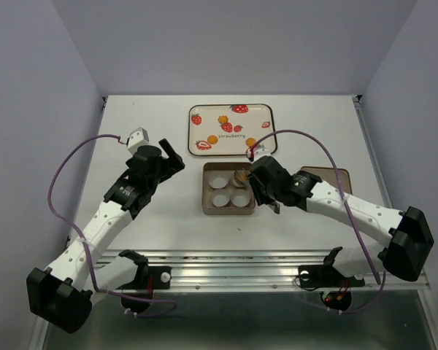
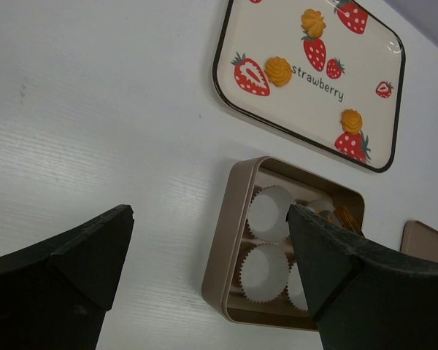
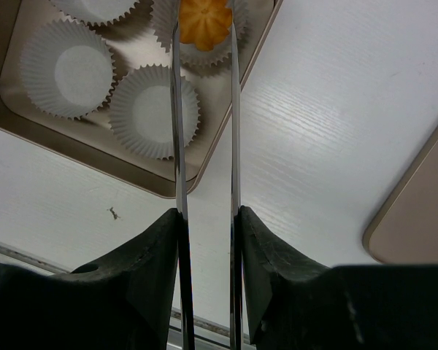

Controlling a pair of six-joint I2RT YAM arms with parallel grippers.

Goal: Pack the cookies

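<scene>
My right gripper [image 3: 208,219] is shut on a pair of metal tongs [image 3: 177,146]. The tongs' tips pinch one orange-yellow cookie [image 3: 204,22] over a white paper cup in the far right corner of the brown box [image 1: 207,191]; whether it touches the cup I cannot tell. From above, that cookie [image 1: 240,176] shows just ahead of the right gripper [image 1: 254,181]. Three more cookies [image 2: 278,71] [image 2: 313,22] [image 2: 352,120] lie on the strawberry tray [image 1: 266,113]. My left gripper [image 2: 210,211] stands open and holds nothing, left of the box [image 2: 223,240] and above the table.
The box's other paper cups [image 3: 73,69] [image 3: 155,111] hold nothing. A brown lid [image 1: 328,175] lies on the table right of the box, under my right arm. Purple cables loop off both arms. A metal rail runs along the table's near edge.
</scene>
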